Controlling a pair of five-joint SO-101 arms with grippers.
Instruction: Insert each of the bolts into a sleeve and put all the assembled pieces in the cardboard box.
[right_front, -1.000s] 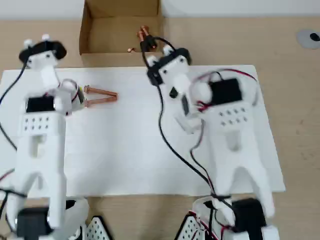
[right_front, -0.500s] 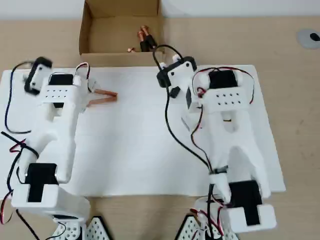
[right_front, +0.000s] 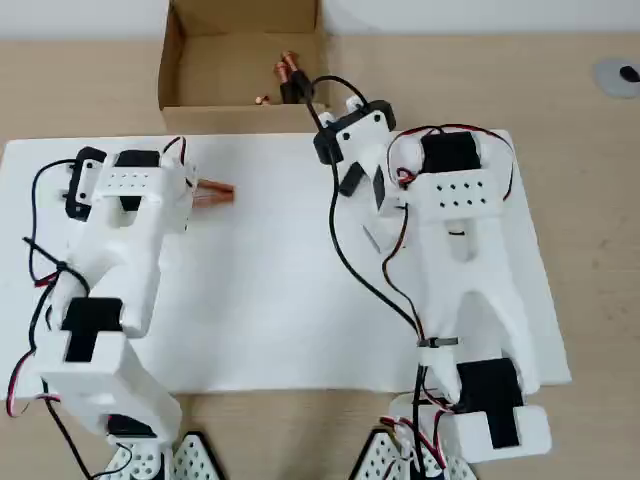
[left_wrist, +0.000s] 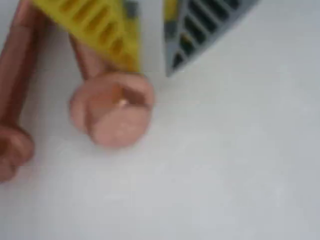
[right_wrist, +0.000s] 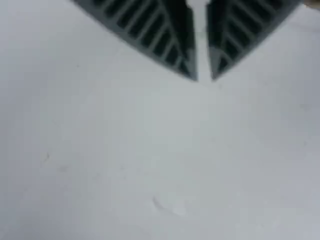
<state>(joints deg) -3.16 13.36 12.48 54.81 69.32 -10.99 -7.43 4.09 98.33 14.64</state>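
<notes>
Two copper bolts lie side by side on the white mat, left of centre. In the left wrist view my left gripper hovers just over them, its yellow finger covering the shaft of the nearer bolt and the second bolt lying beside it. Only a narrow slit separates its fingers, with nothing between them. My right gripper hangs shut and empty over bare mat, near the mat's far middle. The cardboard box holds assembled copper and black pieces.
The box stands at the far edge of the table, just beyond the mat. Black cables loop from the right arm toward the box's near corner. A grey disc lies at the far right on the wooden table.
The left arm has folded down and forward, bringing its gripper low over the two bolts. The right arm has drawn back from the box and lowered toward the mat.
</notes>
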